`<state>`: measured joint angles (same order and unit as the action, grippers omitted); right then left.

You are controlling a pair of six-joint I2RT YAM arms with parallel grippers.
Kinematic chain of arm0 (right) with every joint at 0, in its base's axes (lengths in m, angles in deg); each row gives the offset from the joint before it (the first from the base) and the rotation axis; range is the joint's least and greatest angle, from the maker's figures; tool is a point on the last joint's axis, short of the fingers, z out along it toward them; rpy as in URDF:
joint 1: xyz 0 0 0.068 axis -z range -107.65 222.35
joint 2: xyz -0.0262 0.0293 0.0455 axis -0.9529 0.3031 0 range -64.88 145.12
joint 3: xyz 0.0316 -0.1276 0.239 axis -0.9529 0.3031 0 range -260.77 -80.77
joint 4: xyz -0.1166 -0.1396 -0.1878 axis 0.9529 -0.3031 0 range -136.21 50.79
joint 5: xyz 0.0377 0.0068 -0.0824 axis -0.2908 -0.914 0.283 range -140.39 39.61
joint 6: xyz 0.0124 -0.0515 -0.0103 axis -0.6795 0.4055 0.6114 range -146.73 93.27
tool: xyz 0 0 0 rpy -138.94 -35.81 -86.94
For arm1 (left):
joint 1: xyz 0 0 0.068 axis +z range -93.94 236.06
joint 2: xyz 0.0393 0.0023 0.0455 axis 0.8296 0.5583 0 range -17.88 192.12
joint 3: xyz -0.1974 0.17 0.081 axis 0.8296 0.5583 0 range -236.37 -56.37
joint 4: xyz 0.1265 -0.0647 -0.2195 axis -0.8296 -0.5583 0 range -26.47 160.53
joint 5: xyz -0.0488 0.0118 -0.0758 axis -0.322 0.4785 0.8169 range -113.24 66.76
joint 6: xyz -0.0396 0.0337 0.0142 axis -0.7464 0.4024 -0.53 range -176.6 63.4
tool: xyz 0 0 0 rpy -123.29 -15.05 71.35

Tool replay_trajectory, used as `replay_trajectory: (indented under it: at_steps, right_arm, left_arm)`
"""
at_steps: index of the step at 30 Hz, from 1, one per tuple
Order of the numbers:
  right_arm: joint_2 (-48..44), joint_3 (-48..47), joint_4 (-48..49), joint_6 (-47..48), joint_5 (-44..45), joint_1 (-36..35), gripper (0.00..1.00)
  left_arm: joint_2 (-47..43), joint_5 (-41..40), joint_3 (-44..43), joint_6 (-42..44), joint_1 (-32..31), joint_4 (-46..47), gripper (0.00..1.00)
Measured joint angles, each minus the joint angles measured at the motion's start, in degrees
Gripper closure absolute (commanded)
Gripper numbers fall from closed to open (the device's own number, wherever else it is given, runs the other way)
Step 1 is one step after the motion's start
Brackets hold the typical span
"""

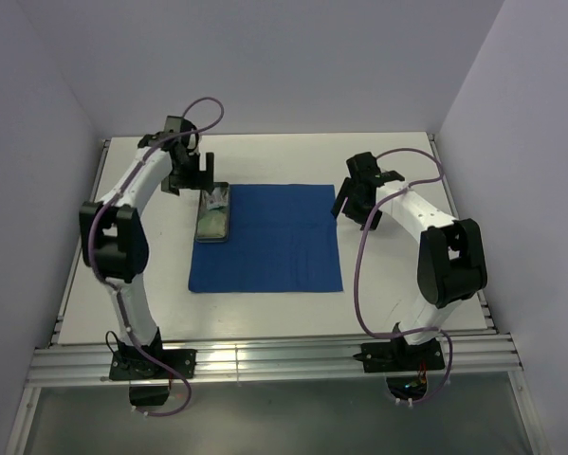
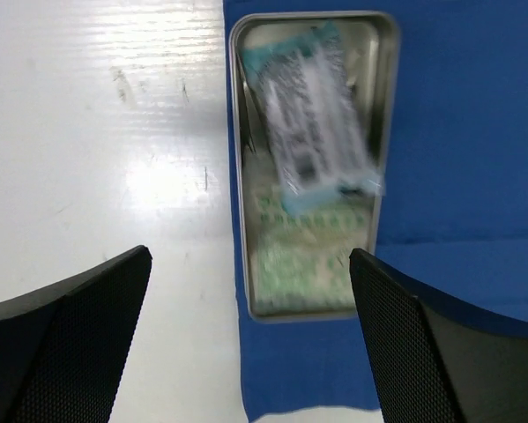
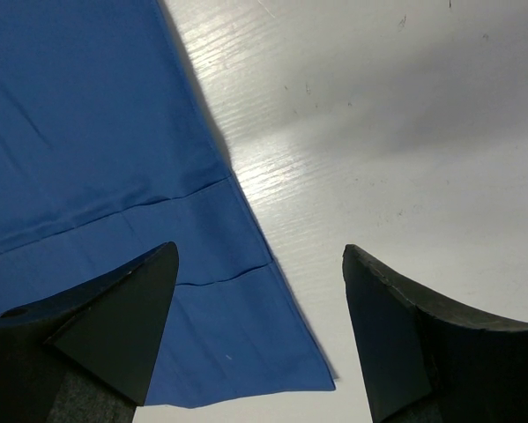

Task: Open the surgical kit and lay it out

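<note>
The royal-blue cloth wrap (image 1: pixel 265 237) lay spread flat on the white table (image 1: pixel 265 313). The steel tray (image 1: pixel 213 216) sat on the wrap's far-left corner, with its left rim along the wrap's left edge. Two packets lay inside the tray: a whitish-teal packet (image 2: pixel 312 123), blurred, partly over a green packet (image 2: pixel 299 251). The left gripper (image 2: pixel 250 256) hung above the tray, fingers spread wide and gripping nothing. The right gripper (image 3: pixel 259 256) hung over the wrap's right edge near its far corner, fingers spread and empty.
</note>
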<state>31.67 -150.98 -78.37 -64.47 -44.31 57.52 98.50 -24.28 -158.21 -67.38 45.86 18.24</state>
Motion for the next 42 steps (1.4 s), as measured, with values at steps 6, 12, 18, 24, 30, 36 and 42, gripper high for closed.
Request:
replay_trajectory:
  at_steps: [6,12,18,24,30,36,42]
  right_arm:
    - [-4.1,0.0,0.2,2.2,0.8,0.0,0.14]
    - [-14.5,3.2,4.4,5.5,2.1,0.0,0.06]
    - [-22.6,11.0,10.4,6.1,0.5,0.7,0.05]
    - [-21.9,14.0,12.5,6.0,-1.2,1.9,0.09]
    - [-19.9,13.9,12.5,6.2,-1.5,1.9,0.11]
    - [-19.8,13.8,12.5,6.3,-2.0,1.9,0.12]
    - [-18.9,13.0,12.5,6.3,-2.6,1.9,0.12]
  left_arm:
    - [-17.0,2.6,11.1,-0.4,0.2,6.1,0.01]
    - [-27.1,6.5,26.4,-2.3,2.4,14.7,0.01]
    - [-33.1,8.6,34.9,-3.9,3.4,20.7,0.01]
    - [-30.1,10.5,33.8,-5.7,3.4,24.3,0.25]
    - [-24.2,10.9,32.2,-9.9,3.4,26.8,0.35]
    - [-19.7,11.6,30.3,-14.2,3.4,28.3,0.44]
    - [-15.6,11.8,29.4,-17.7,3.4,29.5,0.54]
